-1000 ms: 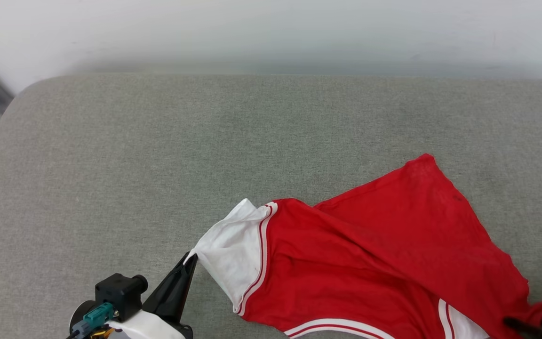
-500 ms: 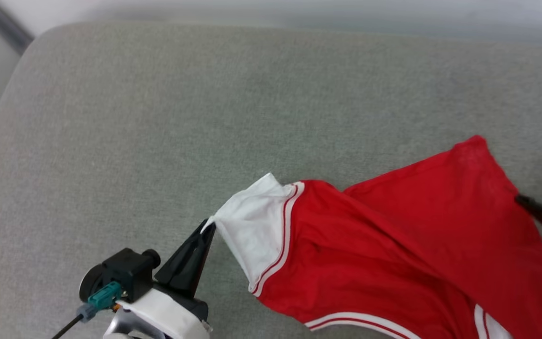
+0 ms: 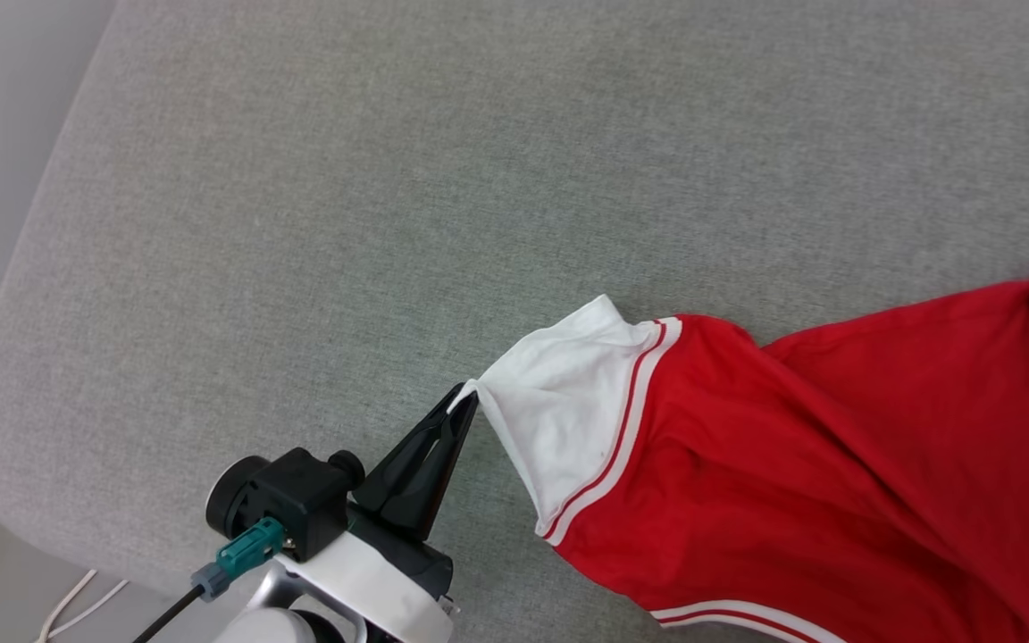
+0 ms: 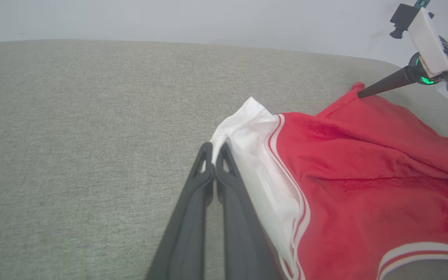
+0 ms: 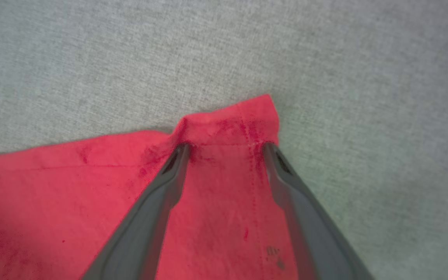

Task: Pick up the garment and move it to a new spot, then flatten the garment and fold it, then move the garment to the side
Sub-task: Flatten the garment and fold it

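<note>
Your left tool clamps the white sleeve of the red jersey T-shirt near the grey fabric cushion's front edge; your right tool sits spread wide astride its red corner.

The left gripper is showing two long charcoal fingers, each tapering to a narrow tip and carrying a small triangular cut-out just behind it. A glossy white shell is wrapping the wrist, with a black boxy camera housing sitting on its left. A teal connector is plugging in below the housing, and a black cable is trailing from its grey collar. The right gripper is showing the same matte dark fingers; a green light is glowing at its wrist beneath a white rectangular cover.
</note>
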You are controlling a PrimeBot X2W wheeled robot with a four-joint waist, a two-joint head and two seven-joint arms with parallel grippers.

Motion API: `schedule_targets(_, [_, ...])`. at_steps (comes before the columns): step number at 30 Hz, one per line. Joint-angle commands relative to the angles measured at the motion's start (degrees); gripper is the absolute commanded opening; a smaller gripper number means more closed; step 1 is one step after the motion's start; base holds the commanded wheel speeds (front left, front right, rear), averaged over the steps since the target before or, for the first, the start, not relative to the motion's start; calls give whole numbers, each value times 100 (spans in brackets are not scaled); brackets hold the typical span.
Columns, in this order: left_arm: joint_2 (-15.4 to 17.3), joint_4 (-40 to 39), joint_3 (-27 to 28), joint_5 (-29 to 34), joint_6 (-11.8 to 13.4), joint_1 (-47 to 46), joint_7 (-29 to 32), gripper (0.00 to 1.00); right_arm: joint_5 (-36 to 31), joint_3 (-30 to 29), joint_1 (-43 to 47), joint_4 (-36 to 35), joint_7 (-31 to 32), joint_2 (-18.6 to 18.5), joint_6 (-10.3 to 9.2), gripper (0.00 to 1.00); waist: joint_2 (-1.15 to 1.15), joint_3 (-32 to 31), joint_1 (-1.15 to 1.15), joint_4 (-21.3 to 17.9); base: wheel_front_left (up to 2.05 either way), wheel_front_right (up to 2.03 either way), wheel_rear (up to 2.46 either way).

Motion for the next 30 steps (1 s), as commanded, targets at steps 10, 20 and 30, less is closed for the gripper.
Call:
schedule_targets(10, [-95,144,-13,56,-32,-262,-93,0,-121,256,177,833,22,-133,-5,100,0,312,-1,342,0,0,0])
schedule_targets(20, [44,169,77,47,-28,-332,-95,0,20,465,84,1147,-479,-144,-1,0,0,46,-1,235,0,0,0])
schedule_targets(30, [537,-98,444,33,139,-303,66,0,540,643,-358,958,-1551,-241,-2,0,0,-780,-1,-368,0,0,0])
